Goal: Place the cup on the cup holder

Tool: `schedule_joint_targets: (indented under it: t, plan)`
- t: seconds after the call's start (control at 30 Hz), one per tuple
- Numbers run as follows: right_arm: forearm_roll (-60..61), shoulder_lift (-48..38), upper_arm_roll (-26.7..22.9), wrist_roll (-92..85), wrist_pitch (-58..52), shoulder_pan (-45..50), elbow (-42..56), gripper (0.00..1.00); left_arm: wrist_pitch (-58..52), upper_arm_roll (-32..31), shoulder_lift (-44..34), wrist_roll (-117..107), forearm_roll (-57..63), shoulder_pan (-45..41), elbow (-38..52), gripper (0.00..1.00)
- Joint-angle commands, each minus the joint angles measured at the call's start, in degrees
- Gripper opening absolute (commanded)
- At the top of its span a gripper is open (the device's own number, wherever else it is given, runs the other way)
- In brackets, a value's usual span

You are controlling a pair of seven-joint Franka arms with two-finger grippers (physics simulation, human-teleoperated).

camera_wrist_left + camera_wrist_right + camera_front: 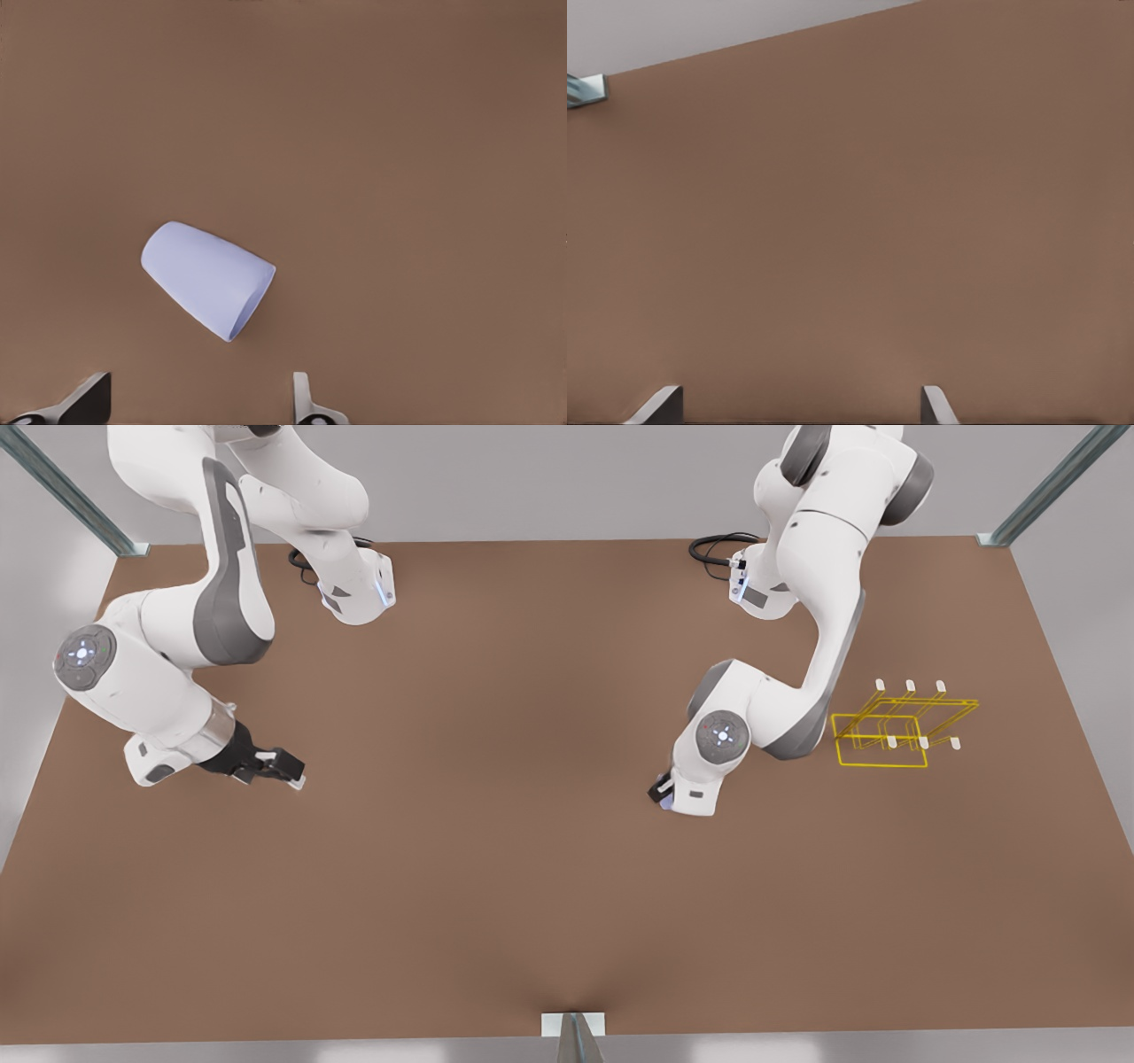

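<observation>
Nearest us, the bare brown table (532,921) left wide open room up to its edges, and over it we saw the left gripper (199,409) pointing down at the front view's right, fingers (306,403) spread apart and touching nothing. Just ahead of them the cup (208,277) lay on its side (pale lavender-blue, plain, tapered). The right gripper (797,409) waited at the front view's left, fingers (937,405) also spread over bare table, while farther back the yellow wire cup holder (904,726) stood beside the left arm.
</observation>
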Motion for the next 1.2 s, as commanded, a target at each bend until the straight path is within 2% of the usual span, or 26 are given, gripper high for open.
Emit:
schedule_joint_targets:
  t: [0.0, 0.13, 0.2, 0.23, 0.4, 0.43, 0.53, 0.63, 1.17]
  plan:
    - [-2.59, 2.80, 0.06, -11.94, -8.07, 0.28, 2.90, 1.00, 11.51, -0.01, 0.53, -71.83, -0.04, 0.40, -0.51, 1.00]
    - [-4.35, -0.09, 0.32, -11.76, -12.21, 0.81, 3.78, 1.00, 11.07, -0.01, 1.50, -71.83, 0.14, 1.54, -0.33, 1.00]
    - [-4.08, 0.43, 0.23, -11.14, -11.68, 0.55, 4.05, 1.00, 18.79, -0.01, -1.14, -71.39, 0.14, 2.25, -7.98, 1.00]
    - [-4.08, 0.43, 0.14, -11.06, -11.86, 0.46, 4.13, 1.00, 20.74, -0.01, -1.14, -71.39, 0.14, 3.03, -9.04, 1.00]
    - [-3.73, 1.05, 0.06, -11.76, -12.04, 0.28, 5.01, 1.00, 17.68, -0.10, -2.81, -65.88, 0.58, 4.18, -16.06, 1.00]
    - [-3.56, 1.14, 0.06, -11.85, -12.04, 0.19, 5.19, 1.00, 12.30, -0.10, -3.60, -58.83, 0.49, 4.35, -16.33, 1.00]
    - [-3.56, 2.28, -0.03, -11.76, -12.13, -0.07, 6.33, 1.00, 13.62, -0.10, -2.90, -58.65, 0.05, 4.44, -16.59, 1.00]
    - [-3.56, 2.72, -0.03, -11.58, -12.13, 0.02, 7.83, 1.00, 22.05, -0.10, -2.37, -59.53, -0.04, 5.15, -19.06, 1.00]
    - [-3.56, 3.33, -0.03, -10.97, -12.04, 0.02, 7.83, 1.00, 22.41, -0.10, 1.41, -59.53, -0.21, 5.23, -20.29, 1.00]
